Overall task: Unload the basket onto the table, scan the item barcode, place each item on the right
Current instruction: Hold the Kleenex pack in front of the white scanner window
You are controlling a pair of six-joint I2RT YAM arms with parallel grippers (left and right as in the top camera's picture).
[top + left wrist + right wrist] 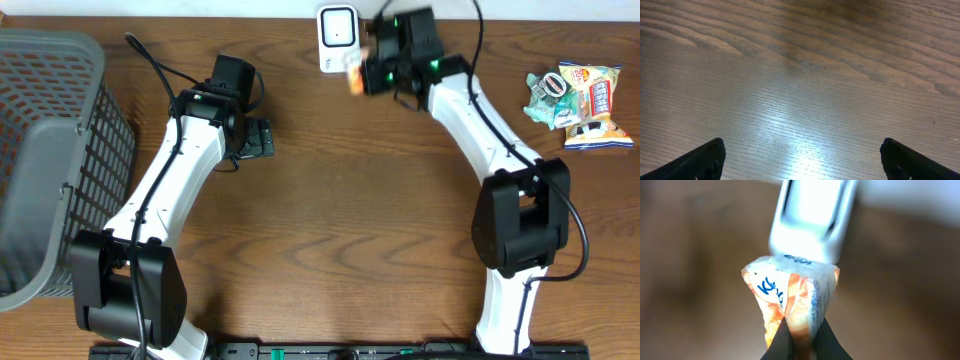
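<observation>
Orange-and-white snack packet (790,297), blue lettering on its face, is sitting pinched by its lower end in my right hand (799,332), whose fingers are clamped together on the film. I am holding it up at the far edge of the desk (340,230), with its top edge touching or just short of the white barcode scanner (810,220). The wrist view is too blurred for me to say which. No barcode is showing on the side facing that camera, so I cannot tell whether the code is facing the scanner window.

To do this step well, I am judging that the packet is too close. I would back it off a little so the window is reading a flat printed panel rather than the crimped seam. I would then turn the wrist slowly, pausing on each face, with the grip low and clear of the code.

My left hand (802,160) is hovering low over bare wood, jaws wide apart and holding nothing. It is well apart from the scanner. A grey basket (100,130) is sitting at the left edge, and a pile of snack packets (585,100) is lying at the right.
</observation>
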